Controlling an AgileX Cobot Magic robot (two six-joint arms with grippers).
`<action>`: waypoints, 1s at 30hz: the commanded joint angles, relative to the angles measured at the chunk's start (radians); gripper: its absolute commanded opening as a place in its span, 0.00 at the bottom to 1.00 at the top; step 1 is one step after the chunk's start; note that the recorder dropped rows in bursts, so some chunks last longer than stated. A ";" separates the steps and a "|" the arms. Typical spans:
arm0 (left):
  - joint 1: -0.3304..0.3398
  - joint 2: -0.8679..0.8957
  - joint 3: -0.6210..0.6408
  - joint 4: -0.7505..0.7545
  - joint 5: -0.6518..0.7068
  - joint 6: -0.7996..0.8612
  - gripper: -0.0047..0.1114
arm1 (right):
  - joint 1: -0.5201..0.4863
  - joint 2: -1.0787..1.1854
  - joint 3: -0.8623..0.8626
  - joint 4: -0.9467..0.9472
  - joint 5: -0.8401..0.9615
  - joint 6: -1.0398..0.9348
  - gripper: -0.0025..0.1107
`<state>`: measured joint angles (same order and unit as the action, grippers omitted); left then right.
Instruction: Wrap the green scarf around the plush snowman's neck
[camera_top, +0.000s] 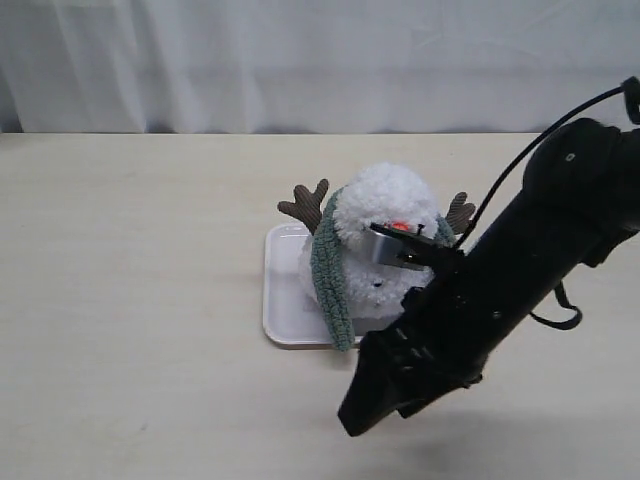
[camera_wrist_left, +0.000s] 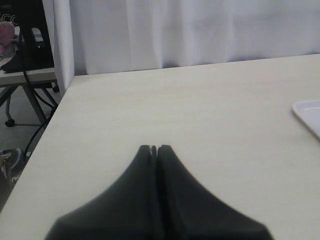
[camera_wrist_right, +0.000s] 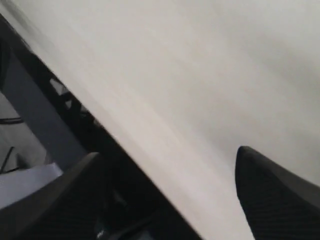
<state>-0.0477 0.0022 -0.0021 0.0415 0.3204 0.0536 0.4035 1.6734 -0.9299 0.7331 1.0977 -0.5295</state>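
Note:
The plush snowman (camera_top: 385, 200) sits on a white tray (camera_top: 280, 310) in the exterior view. The green scarf (camera_top: 328, 270) runs from behind its head down its left side to the tray, and a bit of it shows by the right twig arm (camera_top: 443, 230). My right arm crosses in front of the snowman and hides part of its face and body. My right gripper (camera_top: 352, 418) (camera_wrist_right: 167, 152) hangs low near the table's front, open and holding nothing. My left gripper (camera_wrist_left: 155, 148) is shut over bare table, with nothing between its fingers.
The left wrist view shows the tray corner (camera_wrist_left: 307, 112) at its side, plus the table's side edge and a white curtain (camera_wrist_left: 200, 30). The right wrist view is blurred; it shows the table's edge (camera_wrist_right: 150, 145) with dark space beyond.

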 joint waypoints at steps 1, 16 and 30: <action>0.001 -0.002 0.002 -0.001 -0.010 -0.003 0.04 | 0.094 -0.006 0.007 -0.046 -0.319 0.019 0.63; 0.001 -0.002 0.002 -0.001 -0.010 -0.003 0.04 | 0.239 0.104 0.121 -0.094 -1.031 0.107 0.63; 0.001 -0.002 0.002 -0.001 -0.010 -0.003 0.04 | 0.239 0.196 0.119 -0.087 -1.098 0.107 0.16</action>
<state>-0.0477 0.0022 -0.0021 0.0415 0.3204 0.0536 0.6415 1.8658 -0.8127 0.6421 0.0153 -0.4247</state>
